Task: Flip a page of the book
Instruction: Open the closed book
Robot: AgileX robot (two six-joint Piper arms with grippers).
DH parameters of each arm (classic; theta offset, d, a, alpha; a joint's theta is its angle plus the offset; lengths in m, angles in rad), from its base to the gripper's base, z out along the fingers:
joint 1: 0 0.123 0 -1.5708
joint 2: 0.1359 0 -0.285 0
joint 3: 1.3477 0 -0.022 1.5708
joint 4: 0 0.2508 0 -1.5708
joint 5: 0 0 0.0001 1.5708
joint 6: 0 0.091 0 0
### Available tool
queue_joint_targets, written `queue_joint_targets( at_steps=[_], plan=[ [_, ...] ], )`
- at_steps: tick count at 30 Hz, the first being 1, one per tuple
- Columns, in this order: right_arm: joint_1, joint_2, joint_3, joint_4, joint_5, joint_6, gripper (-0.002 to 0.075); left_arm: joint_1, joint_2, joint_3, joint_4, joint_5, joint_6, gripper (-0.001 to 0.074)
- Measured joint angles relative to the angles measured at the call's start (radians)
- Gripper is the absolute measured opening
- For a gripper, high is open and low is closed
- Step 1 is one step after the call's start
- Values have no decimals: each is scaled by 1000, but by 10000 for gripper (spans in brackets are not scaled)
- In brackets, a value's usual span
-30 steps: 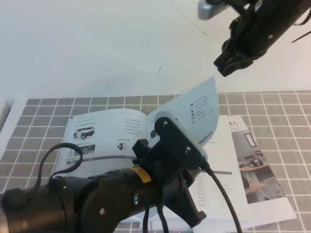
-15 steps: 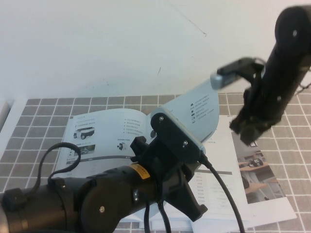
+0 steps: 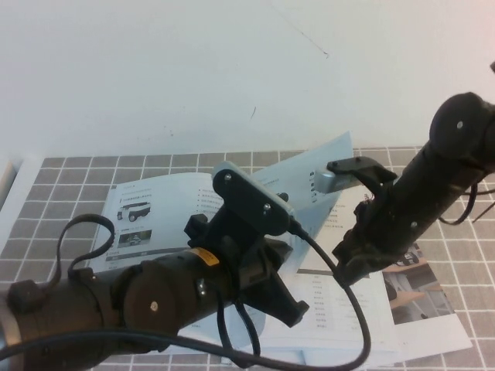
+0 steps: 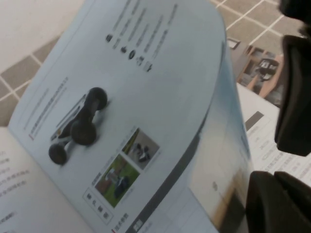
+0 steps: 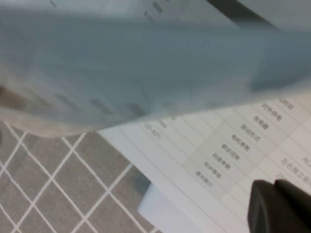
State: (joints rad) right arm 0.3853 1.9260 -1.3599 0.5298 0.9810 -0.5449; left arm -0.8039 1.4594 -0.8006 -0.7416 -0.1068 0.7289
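Toward the near edge of the tiled table (image 3: 464,166), about midway between its left and right edges, the book (image 3: 155,212) lies open and flat. Its left-hand leaf shows a small rover photo and lines of text. The page (image 3: 332,162) stands up from the spine, tilted toward the right edge and bowed along its length. Its free corner points at the far edge. In my left wrist view the page (image 4: 146,97) fills most of the picture, with a black four-wheeled rover, small colour thumbnails and a dark bar across it.

My left pincer (image 4: 274,201) sits high beside the raised page, right at its outer edge. It is shut, but I cannot tell whether it is holding the sheet. My left arm reaches in from the near left corner and covers the middle of the book.

My right pincer (image 3: 346,263) hangs over the book's right-hand leaf, just beside the lifted page on the side toward the right edge. This pincer is shut, with nothing in it. Its wrist view shows the page's blurred underside over a printed table.

A leaflet (image 3: 421,282) with a colour photo lies toward the near right corner, partly under the book.
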Motion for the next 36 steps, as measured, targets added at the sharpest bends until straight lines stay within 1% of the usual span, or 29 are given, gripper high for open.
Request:
queue_joint_targets(
  at_steps=[6,11,20,24,28,32,36],
  plan=[
    [0,49,88,27,-104,-34,-1,21,7,0,-30,4,0,-4],
    [0,103,95,38,-116,-54,-1,22,6,0,-40,4,0,-4],
    [0,107,95,69,-128,-77,-1,32,9,0,-60,8,16,-4],
    [0,107,95,72,-128,-81,-1,76,9,0,-117,17,30,-4],
    [0,107,95,73,-130,-84,-1,162,9,0,-162,84,41,-4],
    [0,107,95,85,-139,-103,-1,227,9,0,-172,159,41,-4],
    [0,107,95,104,-154,-117,-1,273,9,0,-172,197,12,-4]
  ],
)
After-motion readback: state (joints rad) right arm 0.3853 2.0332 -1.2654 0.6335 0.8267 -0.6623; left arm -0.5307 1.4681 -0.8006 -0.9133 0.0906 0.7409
